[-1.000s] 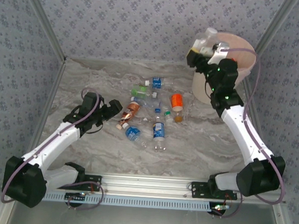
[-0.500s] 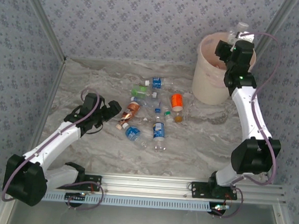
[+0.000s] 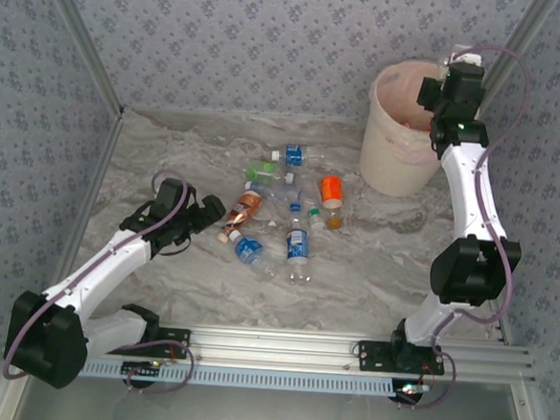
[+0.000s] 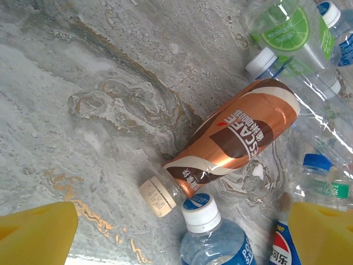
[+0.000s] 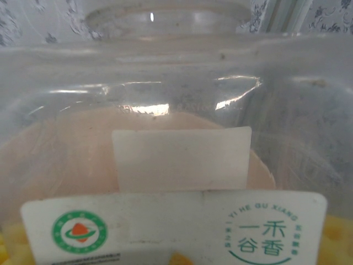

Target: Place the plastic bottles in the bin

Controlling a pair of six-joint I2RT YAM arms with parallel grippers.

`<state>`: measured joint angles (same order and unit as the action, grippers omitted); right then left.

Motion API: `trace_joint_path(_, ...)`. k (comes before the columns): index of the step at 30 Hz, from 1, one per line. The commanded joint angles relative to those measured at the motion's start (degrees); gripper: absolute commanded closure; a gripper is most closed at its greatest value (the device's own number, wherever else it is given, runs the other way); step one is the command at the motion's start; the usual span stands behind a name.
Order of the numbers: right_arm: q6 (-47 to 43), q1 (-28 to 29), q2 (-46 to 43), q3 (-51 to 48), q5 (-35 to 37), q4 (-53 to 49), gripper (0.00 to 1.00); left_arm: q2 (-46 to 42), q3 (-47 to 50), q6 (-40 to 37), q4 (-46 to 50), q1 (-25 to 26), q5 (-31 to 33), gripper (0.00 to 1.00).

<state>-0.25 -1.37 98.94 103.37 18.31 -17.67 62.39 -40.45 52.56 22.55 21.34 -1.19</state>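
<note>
top: plastic bottles [image 3: 298, 242] lie scattered mid-table [image 3: 381, 275], left gripper [image 3: 206, 210] just left of them, right gripper [image 3: 460, 71] over the bin [image 3: 390, 155] at far right.
left wrist: jaws wide apart, brown bottle [image 4: 237, 138] lying beyond them.
right wrist: jaws clamp a clear bottle [image 5: 176, 110].

A clear plastic bottle [image 5: 176, 72] bears a white label [image 5: 165, 226] with green logos.

Grey-blue floral-patterned walls [image 3: 273, 36] enclose a grey marble-veined tabletop [image 3: 372, 265] edged by an aluminium rail [image 3: 280, 343].

grey marbled table [image 3: 372, 265], floral papered walls [image 3: 273, 36], metal rail [image 3: 280, 343].
</note>
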Motion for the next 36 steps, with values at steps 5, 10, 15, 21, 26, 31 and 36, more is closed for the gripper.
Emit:
trace_joint_path(5,-2.03,-1.29,2.09,2.0,3.57,-2.34,0.2,0.09,0.99,-0.35,2.49,-0.51,1.64,0.02)
trace_joint_path(10,-2.15,-1.18,0.09,0.99,2.61,-2.3,0.11,2.11,-1.31,-0.89,4.55,0.03,1.06,0.02)
trace_joint_path(15,1.1,-1.16,-5.57,-3.24,1.42,-0.44,0.0,2.45,-4.05,-1.34,8.93,2.61,5.55,0.02)
trace_joint_path(21,5.79,-1.1,-13.76,-10.5,-3.35,1.85,0.0,1.97,-3.9,0.97,9.68,5.59,6.39,0.02)
trace_joint_path(26,11.96,0.03,-22.35,-16.92,-7.92,-0.79,0.0,2.32,-4.29,3.59,10.94,9.39,8.4,0.02)
trace_joint_path(31,23.75,3.87,-37.54,-33.24,-19.65,3.27,0.0,5.3,-5.22,10.29,11.24,13.33,10.08,0.02)
trace_joint_path(36,33.92,13.16,-54.1,-57.96,-22.18,20.08,0.0,8.62,-7.65,17.8,10.01,15.84,10.18,0.02)
